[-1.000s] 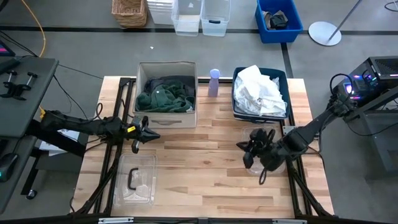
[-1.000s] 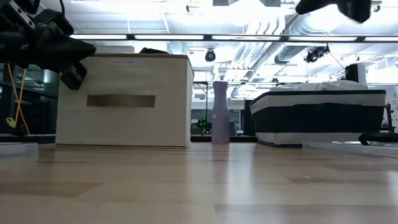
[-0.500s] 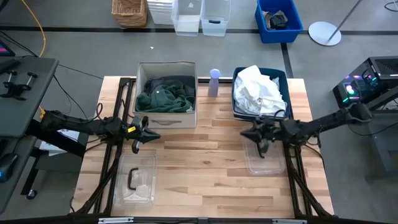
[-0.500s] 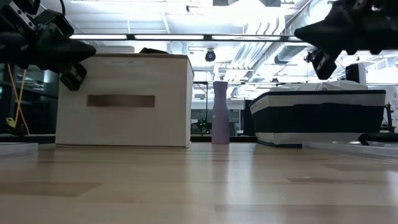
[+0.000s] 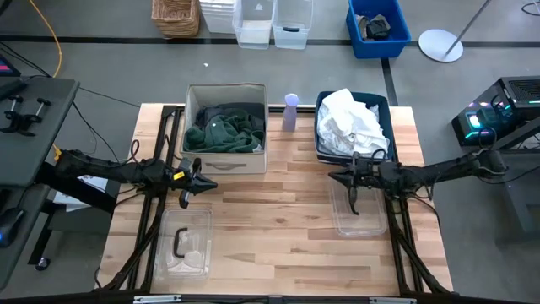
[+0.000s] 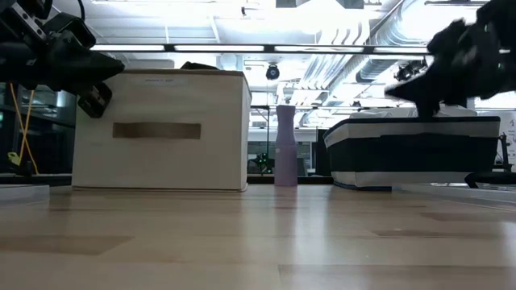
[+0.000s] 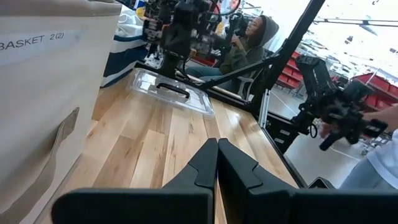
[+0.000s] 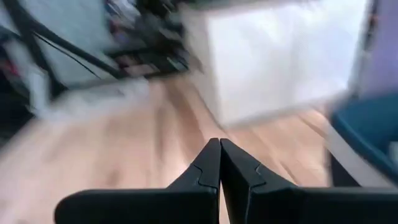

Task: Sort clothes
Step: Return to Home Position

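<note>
My left end effector (image 5: 207,182) is clenched shut and hangs over the counter (image 5: 270,219), just in front of the beige box (image 5: 224,160), where the green clothes (image 5: 221,131) lie on top. My right end effector (image 5: 336,177) is clenched shut too, in front of the blue bin (image 5: 320,127) that holds the white clothes (image 5: 354,122).

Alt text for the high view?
Over a wooden table, both arms reach in from the sides, left hand and right hand shut and empty. Beyond them a beige fabric box holds dark green clothes and a dark blue bin holds white clothes.
</note>
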